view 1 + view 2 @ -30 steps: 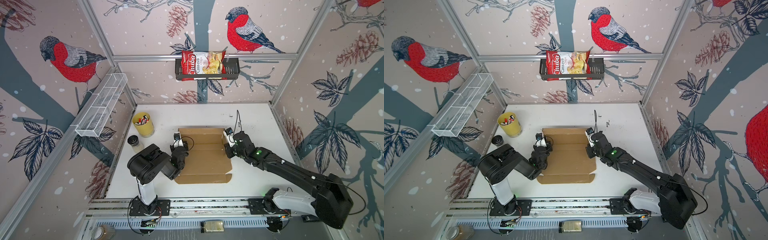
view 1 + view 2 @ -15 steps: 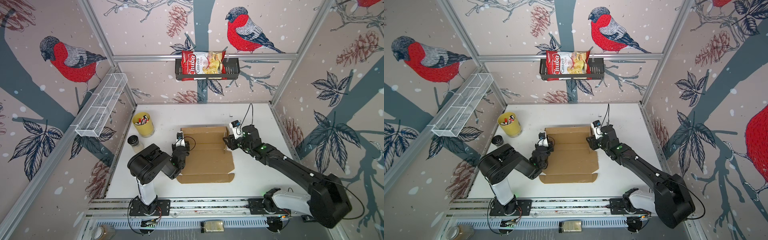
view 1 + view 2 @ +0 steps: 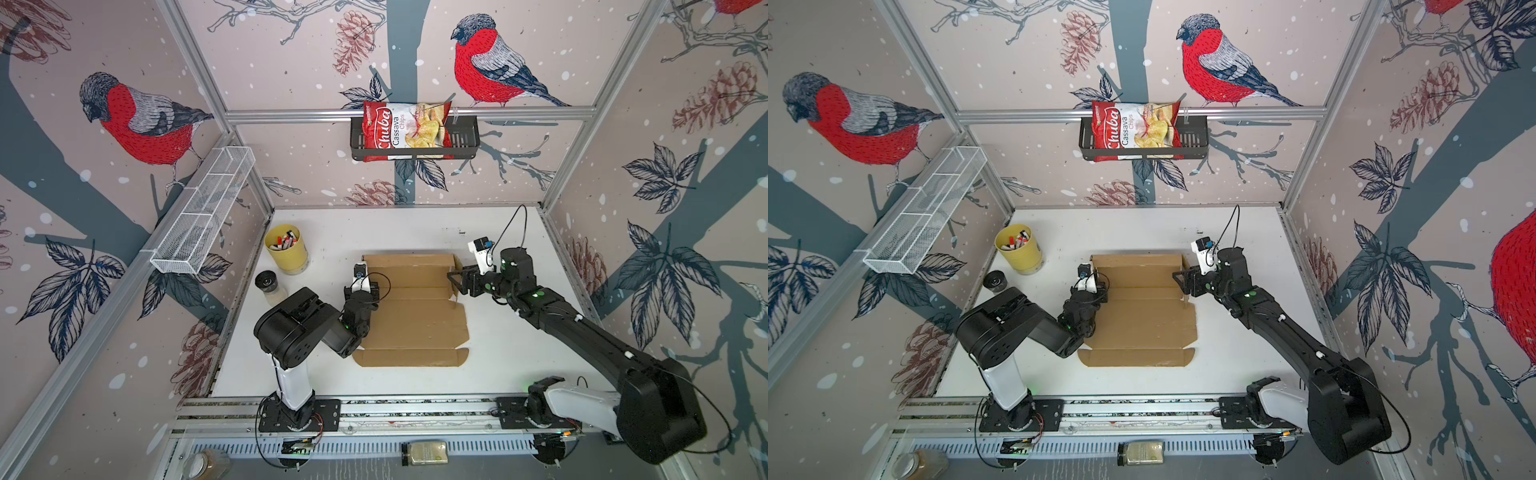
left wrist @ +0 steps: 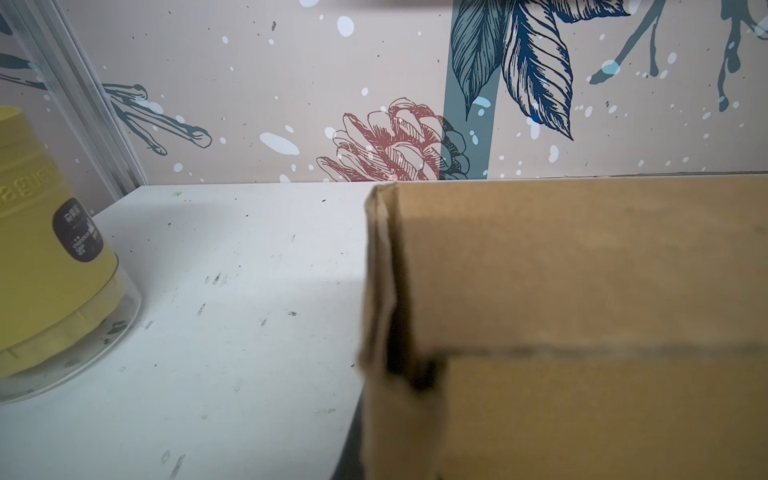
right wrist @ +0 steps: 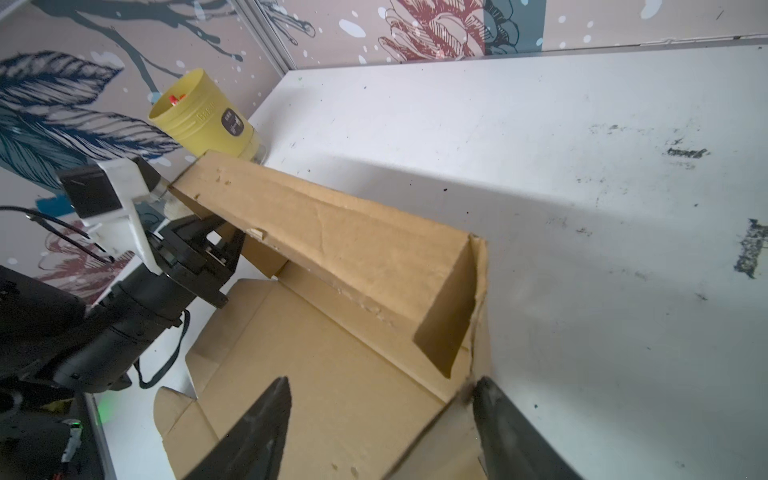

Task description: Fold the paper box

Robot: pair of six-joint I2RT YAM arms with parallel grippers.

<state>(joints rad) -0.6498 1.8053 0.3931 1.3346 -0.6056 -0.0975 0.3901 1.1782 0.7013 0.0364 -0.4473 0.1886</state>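
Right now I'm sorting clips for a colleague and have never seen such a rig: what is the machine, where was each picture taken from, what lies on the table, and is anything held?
It is two robot arms, each ending in a two-fingered gripper. The two wide pictures look down from one overhead camera pair; the other two come from cameras on the arms' wrists. On the white table lie the paper box, a partly folded brown cardboard sheet, a yellow cup of pens and a small dark-lidded jar. The left gripper is shut and seems to pinch the box's left edge. The right gripper is open, its fingers either side of the right flap, holding nothing.
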